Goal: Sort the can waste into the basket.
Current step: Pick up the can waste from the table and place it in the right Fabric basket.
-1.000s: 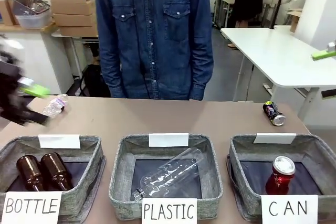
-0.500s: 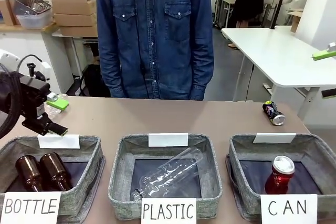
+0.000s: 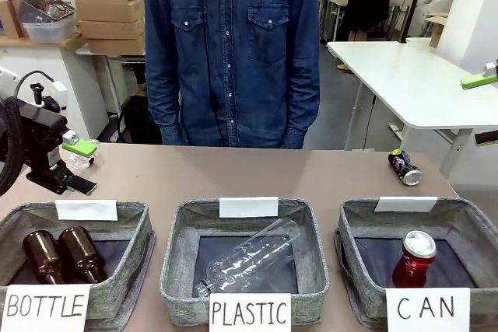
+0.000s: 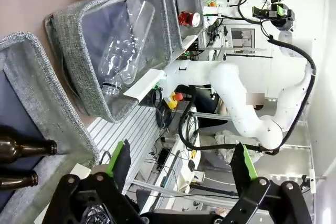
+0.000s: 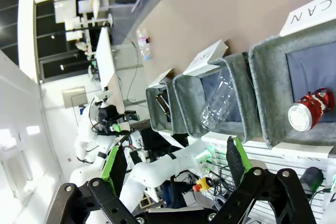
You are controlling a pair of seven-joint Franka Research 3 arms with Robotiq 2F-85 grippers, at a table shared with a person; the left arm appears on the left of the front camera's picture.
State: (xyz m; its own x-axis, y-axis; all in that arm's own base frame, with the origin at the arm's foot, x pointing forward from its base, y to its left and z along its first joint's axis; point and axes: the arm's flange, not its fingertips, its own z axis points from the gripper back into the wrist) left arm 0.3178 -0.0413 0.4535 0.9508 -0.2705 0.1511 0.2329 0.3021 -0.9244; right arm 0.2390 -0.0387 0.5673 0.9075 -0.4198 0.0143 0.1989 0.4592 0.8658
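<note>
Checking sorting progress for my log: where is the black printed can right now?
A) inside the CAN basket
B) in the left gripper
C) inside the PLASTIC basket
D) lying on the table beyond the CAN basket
D: the black can lies on the table, outside the CAN basket, which holds the red can.

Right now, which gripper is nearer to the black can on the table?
Right. The right gripper hangs raised at the table's right end, just right of the black can; the left gripper is at the opposite, left end.
</note>
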